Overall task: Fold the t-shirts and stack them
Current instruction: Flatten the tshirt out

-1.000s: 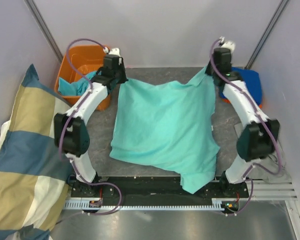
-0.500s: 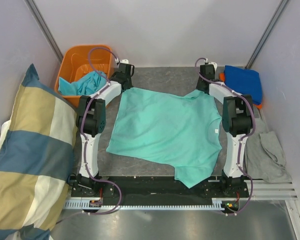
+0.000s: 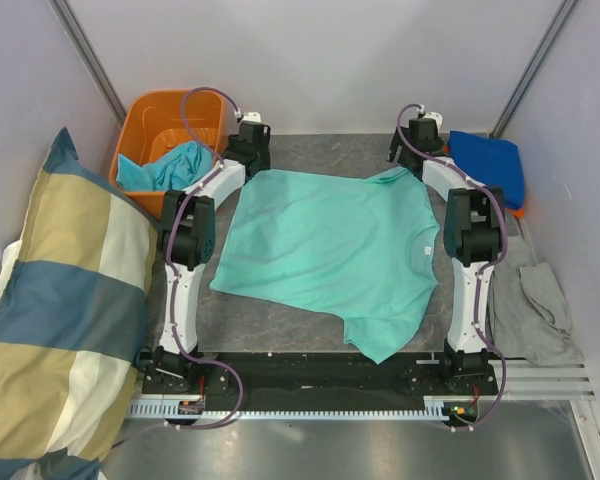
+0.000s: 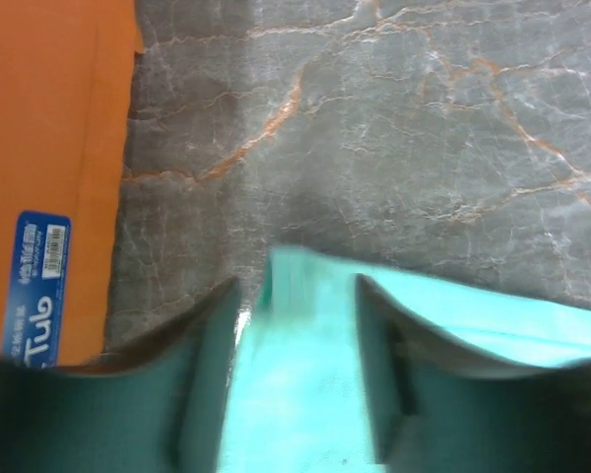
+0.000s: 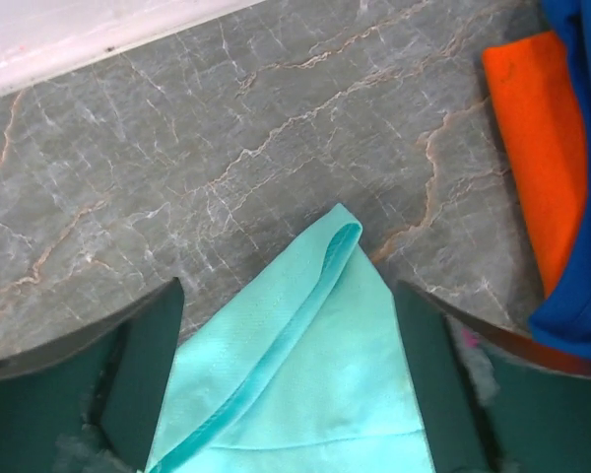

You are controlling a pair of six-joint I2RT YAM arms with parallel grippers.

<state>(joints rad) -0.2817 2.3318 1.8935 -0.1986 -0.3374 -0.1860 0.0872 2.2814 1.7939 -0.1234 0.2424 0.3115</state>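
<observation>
Left wrist view: the left tool [image 4: 295, 286] is released, its 2 fingers [image 4: 202, 374] apart, with a corner of the mint-teal t-shirt [image 4: 295, 394] lying on the tabletop [image 4: 424, 118] between them. The orange tub [image 4: 49, 148] sits just to its left. The right tool [image 5: 288, 291] is also released, spread wide around another corner of that shirt. Just to its right lie the orange t-shirt [image 5: 537, 138] and the royal blue t-shirt [image 5: 581, 246]. From above, the mint-teal t-shirt spreads flat from both tools toward the near tabletop edge.
</observation>
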